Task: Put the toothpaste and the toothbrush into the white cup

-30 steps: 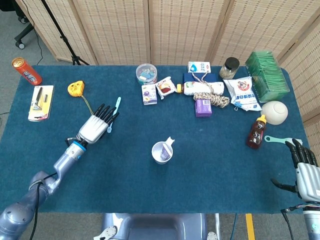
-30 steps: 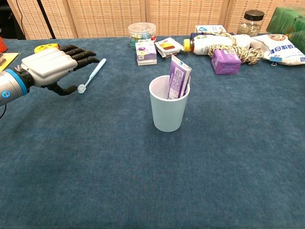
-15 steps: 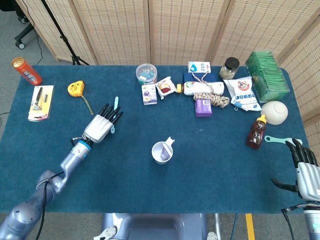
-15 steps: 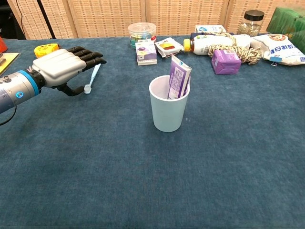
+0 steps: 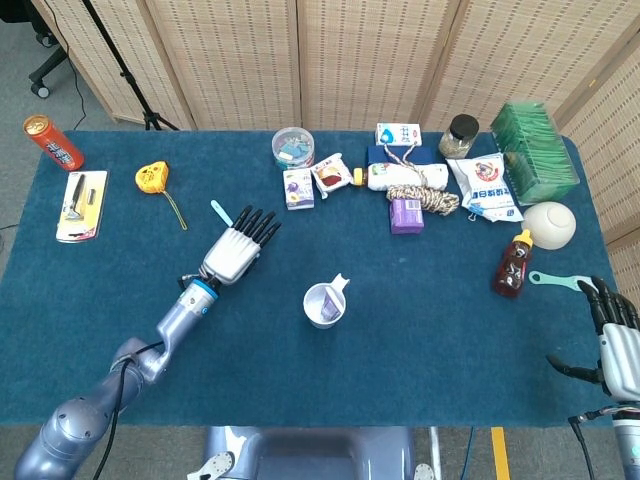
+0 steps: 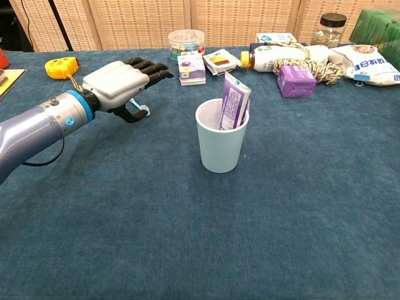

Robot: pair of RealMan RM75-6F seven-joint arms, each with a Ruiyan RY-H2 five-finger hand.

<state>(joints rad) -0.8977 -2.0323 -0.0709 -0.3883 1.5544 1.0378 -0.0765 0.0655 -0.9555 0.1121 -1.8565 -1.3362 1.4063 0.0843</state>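
Note:
The white cup [image 5: 324,304] [image 6: 221,142] stands near the table's middle. The purple toothpaste tube [image 6: 234,106] [image 5: 331,308] leans inside it. My left hand [image 5: 238,252] [image 6: 119,84] is down at the table left of the cup, fingers stretched toward the far side. It pushes the light-blue toothbrush [image 5: 219,211] along beneath it, thumb apart from fingers. One end sticks out past the hand in the head view. The brush head [image 6: 145,111] peeks out under the thumb in the chest view. My right hand [image 5: 615,338] hovers open over the table's front right corner, seen only in the head view.
Along the far edge lie a clear jar [image 5: 293,146], small boxes, a rope bundle [image 5: 423,198], a snack bag and a green pack. A sauce bottle [image 5: 512,265], a white bowl [image 5: 550,224], a yellow tape measure [image 5: 152,177] and a razor pack [image 5: 80,205] stand apart.
My left hand has travelled right toward the cup, and the toothbrush has come along with it and turned. The right hand has barely moved.

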